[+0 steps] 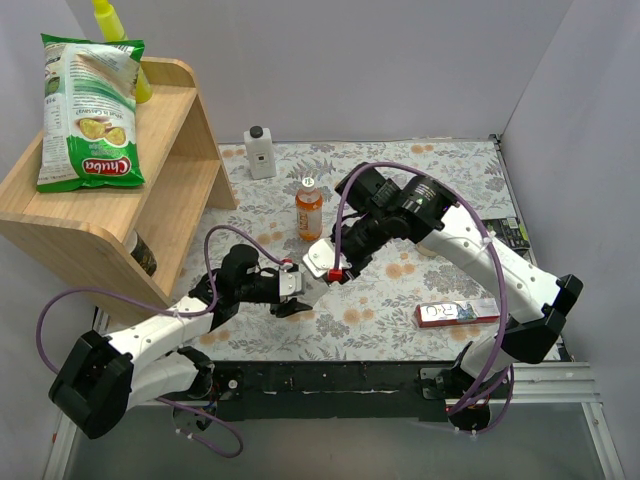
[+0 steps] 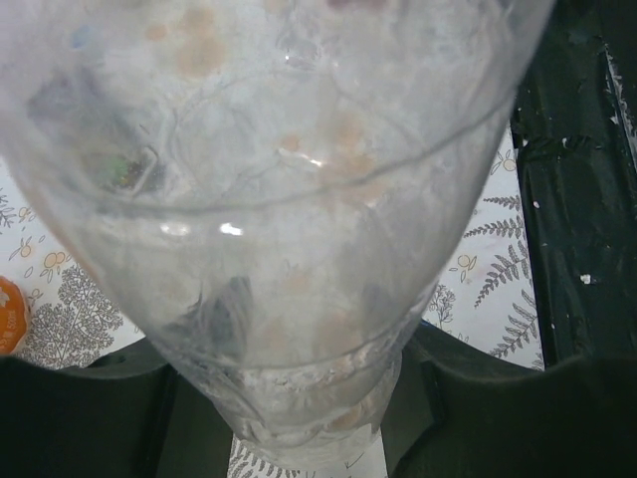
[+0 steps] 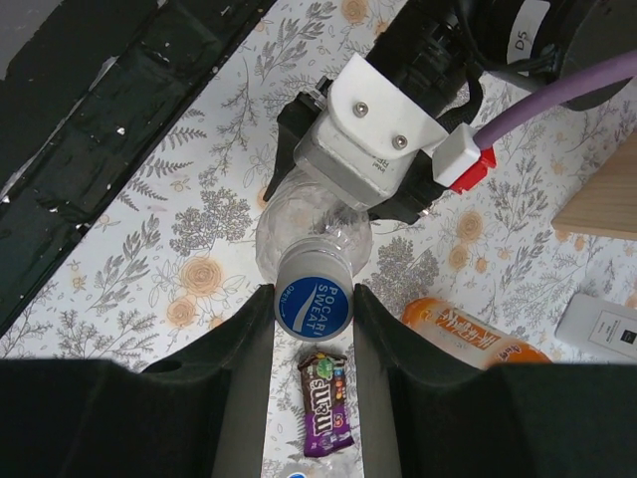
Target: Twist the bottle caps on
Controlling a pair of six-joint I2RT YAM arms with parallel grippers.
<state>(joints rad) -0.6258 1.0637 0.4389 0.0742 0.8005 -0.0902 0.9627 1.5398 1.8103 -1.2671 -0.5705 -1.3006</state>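
Right claw point(image 3: 314, 295) pinching blue cap point(image 3: 313, 305), left claw point(image 2: 299, 370) gripping bottle point(image 2: 279, 179)

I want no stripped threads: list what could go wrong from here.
1. The right fingers pinch the cap at the mouth of the bottle; if it sits crooked, turning may cross-thread it.
2. The bottle is held by the left fingers alone, so it could spin or slip in them under the twist.
3. A dropped cap would likely land by the candy pack.
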